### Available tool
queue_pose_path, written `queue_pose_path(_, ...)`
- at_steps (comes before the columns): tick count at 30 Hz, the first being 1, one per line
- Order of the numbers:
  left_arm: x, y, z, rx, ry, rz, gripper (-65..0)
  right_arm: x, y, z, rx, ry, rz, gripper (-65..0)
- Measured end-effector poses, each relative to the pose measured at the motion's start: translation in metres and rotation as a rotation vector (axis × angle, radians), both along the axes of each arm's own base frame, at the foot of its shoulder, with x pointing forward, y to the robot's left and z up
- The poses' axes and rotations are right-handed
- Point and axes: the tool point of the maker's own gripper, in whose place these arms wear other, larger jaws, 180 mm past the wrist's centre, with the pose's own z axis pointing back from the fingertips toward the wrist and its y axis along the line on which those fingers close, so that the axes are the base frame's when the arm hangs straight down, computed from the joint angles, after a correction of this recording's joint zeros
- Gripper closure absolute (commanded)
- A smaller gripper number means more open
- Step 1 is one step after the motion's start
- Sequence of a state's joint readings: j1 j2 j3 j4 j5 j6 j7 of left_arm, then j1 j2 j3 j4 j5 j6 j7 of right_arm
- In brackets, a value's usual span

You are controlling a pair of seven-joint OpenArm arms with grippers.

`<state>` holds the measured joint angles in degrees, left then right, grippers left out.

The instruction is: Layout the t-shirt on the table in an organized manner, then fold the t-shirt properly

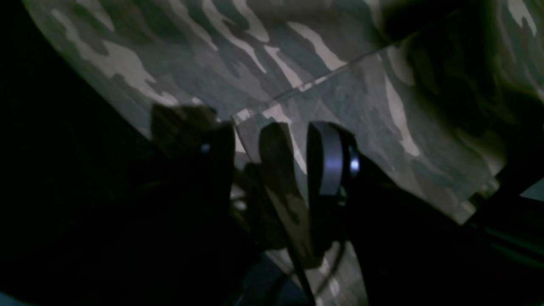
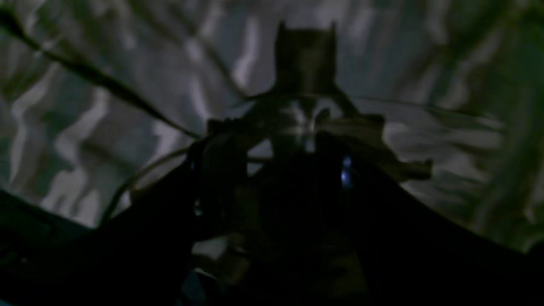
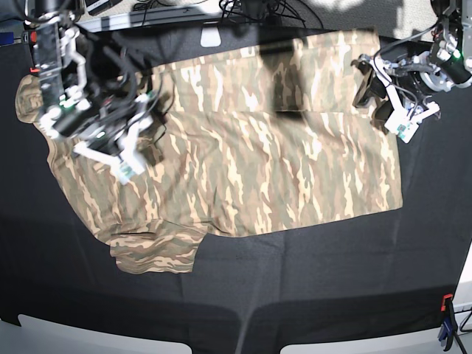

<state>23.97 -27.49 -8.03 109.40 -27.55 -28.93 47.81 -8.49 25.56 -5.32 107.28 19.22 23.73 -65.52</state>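
The camouflage t-shirt [image 3: 258,169] lies spread across the black table [image 3: 295,295], with its far long edge folded over toward the middle. My left gripper [image 3: 366,92] is at the shirt's far right corner. In the left wrist view the left gripper [image 1: 297,170] is part open above the shirt [image 1: 255,55]. My right gripper [image 3: 147,144] is over the shirt's left part. In the dark right wrist view the right gripper [image 2: 297,140] is part open above the shirt [image 2: 85,127].
One sleeve [image 3: 155,247] sticks out at the shirt's near left. Cables [image 3: 243,11] and a white object [image 3: 212,35] lie along the table's far edge. A red and blue clamp [image 3: 445,324] sits at the near right corner.
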Motion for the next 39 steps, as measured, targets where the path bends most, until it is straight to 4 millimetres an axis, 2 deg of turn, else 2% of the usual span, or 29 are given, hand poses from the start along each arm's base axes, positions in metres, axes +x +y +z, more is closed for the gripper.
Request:
queue_pose_path(2, 0.0, 0.0, 0.0, 0.0, 0.0, 0.0, -24.5, -0.002, -0.001, -0.005, -0.048, 0.001, -0.002, -29.0)
queue_pose_path(5, 0.0, 0.0, 0.0, 0.0, 0.0, 0.0, -24.5, 0.004, -0.021, -0.005, -0.16, -0.03, -0.065, -29.0)
queue_pose_path(7, 0.0, 0.0, 0.0, 0.0, 0.0, 0.0, -24.5, 0.005, -0.024, -0.005, -0.175, -0.035, -0.066, -28.2)
queue_pose_path(12, 0.0, 0.0, 0.0, 0.0, 0.0, 0.0, -24.5, 0.004, -0.022, -0.006, -0.171, -0.032, -0.064, -15.1)
queue_pose_path(15, 0.0, 0.0, 0.0, 0.0, 0.0, 0.0, -24.5, 0.004, -0.022, -0.005, -0.172, -0.033, -0.064, 0.0)
queue_pose_path(24, 0.0, 0.0, 0.0, -0.001, 0.0, 0.0, -24.5, 0.016, -0.017, 0.001, -0.141, -0.092, -0.054, 0.0)
queue_pose_path(33, 0.0, 0.0, 0.0, 0.0, 0.0, 0.0, -24.5, 0.064, -0.015, 0.04, -0.131, -0.236, -0.06, 0.0)
queue_pose_path(37, 0.0, 0.0, 0.0, 0.0, 0.0, 0.0, -24.5, 0.073, -0.012, 0.048, -0.116, -0.276, -0.053, 0.0)
queue_pose_path(39, 0.001, 0.002, 0.0, 0.001, 0.0, 0.017, -24.5, 0.077, -0.018, 0.051, -0.153, -0.299, -0.056, 0.0)
